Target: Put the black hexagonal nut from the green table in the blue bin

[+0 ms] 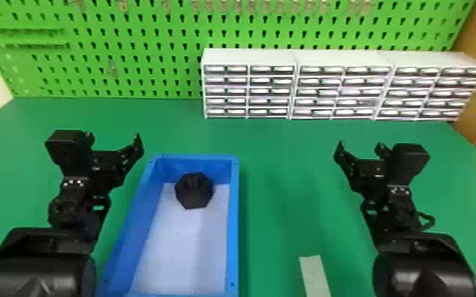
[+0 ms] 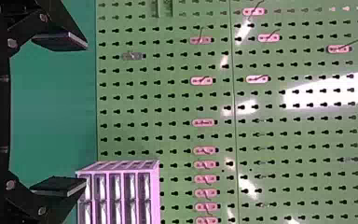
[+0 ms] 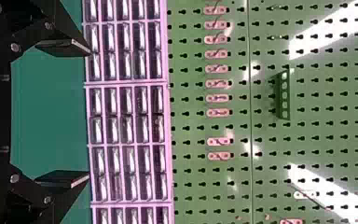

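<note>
Nut (image 1: 194,190) inside bin (image 1: 233,221), towards its far end, nearer the left tool (image 1: 114,139) than the right tool (image 1: 359,147), both released.

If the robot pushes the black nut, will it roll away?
Probably not far: the black hexagonal nut has flat sides, so it would likely slide or tip instead. It looks stiff, so it probably wouldn't squash. The walls of the blue bin should stop it.
</note>
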